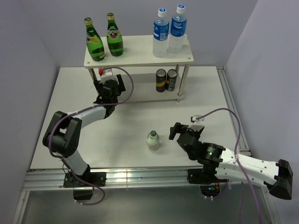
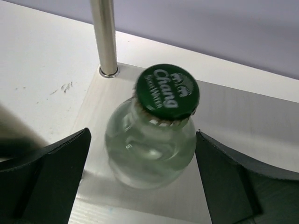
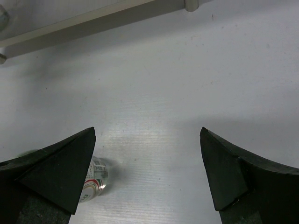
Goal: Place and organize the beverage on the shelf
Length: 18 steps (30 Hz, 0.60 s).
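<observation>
The right gripper (image 1: 176, 131) hovers low over the counter (image 1: 93, 135), near its front edge, jaws spread wide and empty. Just to its left a small clear bottle (image 1: 153, 140) stands on the counter, well short of the shelf (image 1: 140, 59). Farther back, the left gripper (image 1: 106, 77) reaches into the shelf's lower tier at its left end, jaws spread on either side of a second small bottle (image 2: 149, 144) with a green cap (image 2: 167, 91), upright on the board beside a metal leg (image 2: 105, 37). Two dark cans (image 1: 166, 80) stand at the right of that tier. On top are two green bottles (image 1: 103, 42) at the left and two blue-labelled bottles (image 1: 169, 32) at the right.
</observation>
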Motion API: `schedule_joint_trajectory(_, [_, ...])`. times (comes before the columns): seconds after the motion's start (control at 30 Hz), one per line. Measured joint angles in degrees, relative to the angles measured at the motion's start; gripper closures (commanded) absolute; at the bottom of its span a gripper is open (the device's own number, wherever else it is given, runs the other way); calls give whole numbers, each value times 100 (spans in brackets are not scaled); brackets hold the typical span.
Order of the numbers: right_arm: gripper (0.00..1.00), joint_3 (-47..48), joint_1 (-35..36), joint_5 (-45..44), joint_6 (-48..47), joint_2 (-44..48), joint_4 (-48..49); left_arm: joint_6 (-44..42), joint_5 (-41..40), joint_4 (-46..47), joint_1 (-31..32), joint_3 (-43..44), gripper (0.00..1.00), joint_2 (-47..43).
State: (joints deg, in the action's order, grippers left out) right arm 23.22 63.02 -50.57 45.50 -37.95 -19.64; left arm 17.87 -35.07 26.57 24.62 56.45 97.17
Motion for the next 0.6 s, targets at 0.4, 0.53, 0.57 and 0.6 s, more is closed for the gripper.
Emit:
schedule_joint_trajectory(0.4, [0,0,0,0,-4,50,15,374,-463,-533,356,-1043,1,-1344])
schedule_joint_trajectory(0.53, [0,0,0,0,-17,52,37,450,-1008,-944,1088,-1484,1,-2100])
schedule_joint_trajectory(0.57, [0,0,0,0,-20,48,37,479,-1062,-1045,1272,-1552,1,-2258])
schedule_joint_trajectory(0.6, [0,2,0,2,-20,46,39,527,-1099,-1143,1419,-1596,1,-2393])
